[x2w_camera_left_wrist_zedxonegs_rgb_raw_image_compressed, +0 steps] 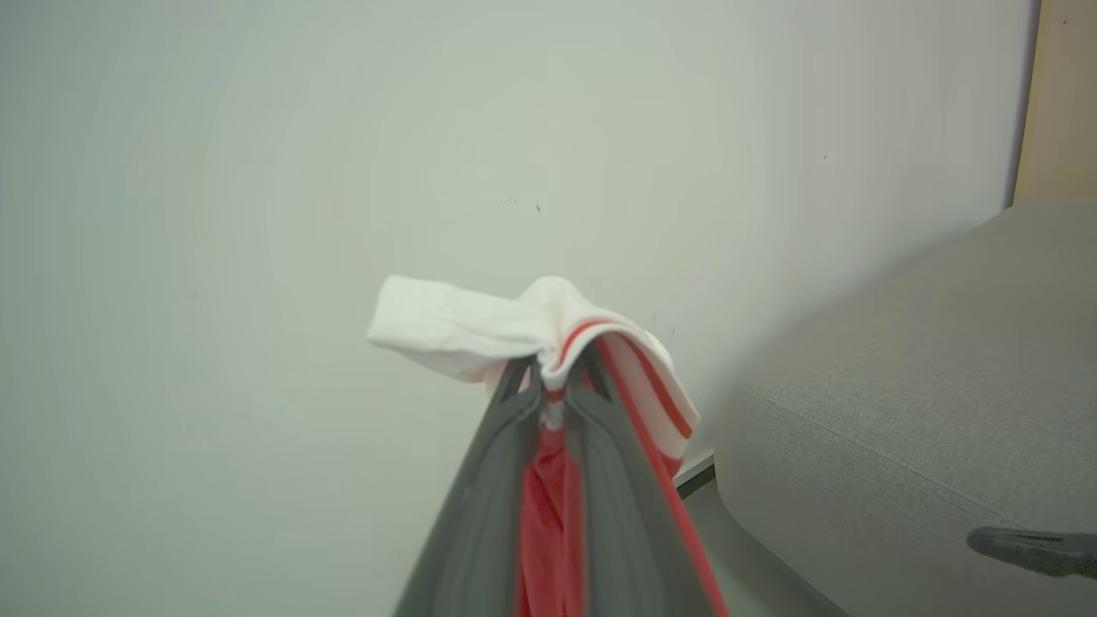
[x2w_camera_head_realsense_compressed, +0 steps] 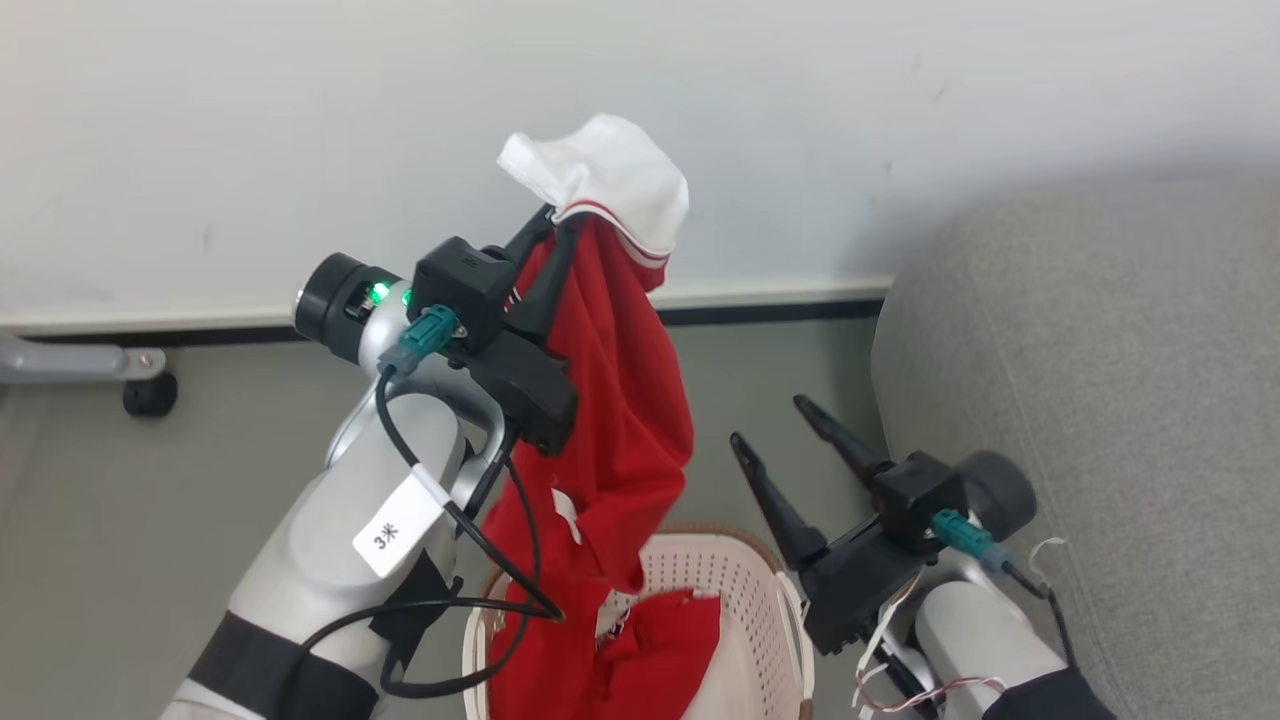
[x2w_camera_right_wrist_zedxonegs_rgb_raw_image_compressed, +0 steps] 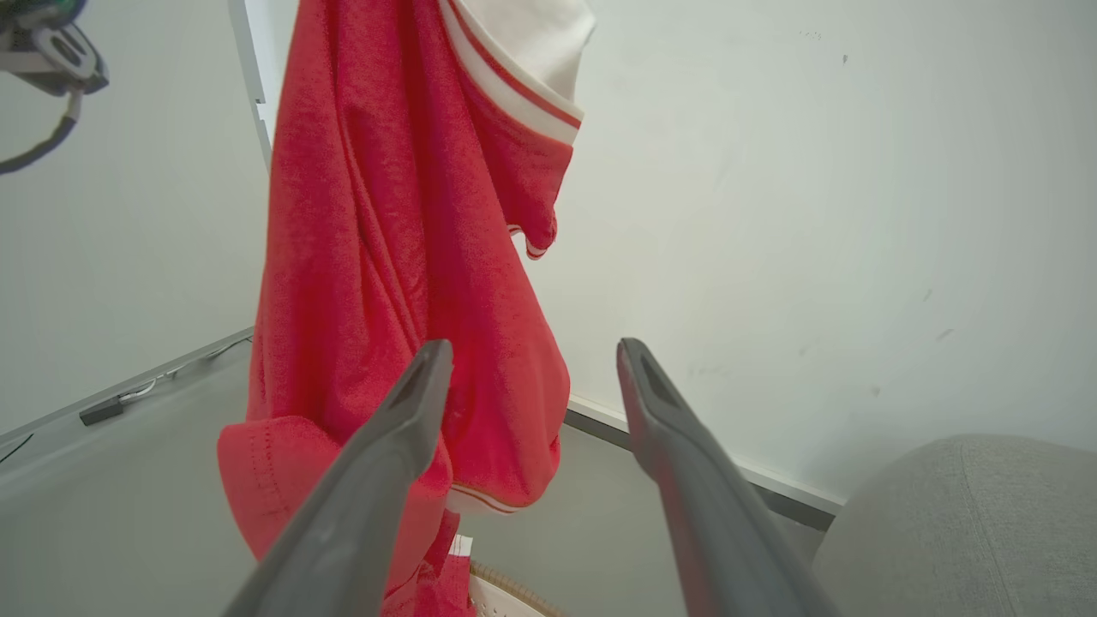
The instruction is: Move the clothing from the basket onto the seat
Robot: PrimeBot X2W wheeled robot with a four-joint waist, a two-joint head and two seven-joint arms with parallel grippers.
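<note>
progress: part way, by my read. One red garment [x2w_camera_head_realsense_compressed: 620, 400] is lifted and nothing red lies on the visible part of the seat [x2w_camera_head_realsense_compressed: 1100, 400].
done: garment is grabbed and raised high over the basket [x2w_camera_head_realsense_compressed: 745, 600], hanging long in front of the wall.
left to do: carry the garment right to the seat, drop it, then go back for more. More red cloth [x2w_camera_head_realsense_compressed: 665, 650] sits inside the basket, with a bit of white and dark print showing.
garment position: hangs straight down from its pinched top. The lower end reaches basket level in the head view; can't tell whether it is clear of the rim or touching the cloth inside.
left gripper [x2w_camera_head_realsense_compressed: 558, 228]: jaws nearly together, pinching the garment at the white striped trim. The white collar part flops over the fingertips [x2w_camera_left_wrist_zedxonegs_rgb_raw_image_compressed: 524, 390], and red fabric runs down between the fingers in the left wrist view.
right gripper [x2w_camera_head_realsense_compressed: 768, 422]: jaws spread wide, holding nothing. It is low, between basket and seat, fingers pointing up towards the hanging garment; in the right wrist view one finger overlaps the cloth, contact unclear.
seat position: to the robot's right, just beside the basket, and lower than the held top of the garment.
</note>
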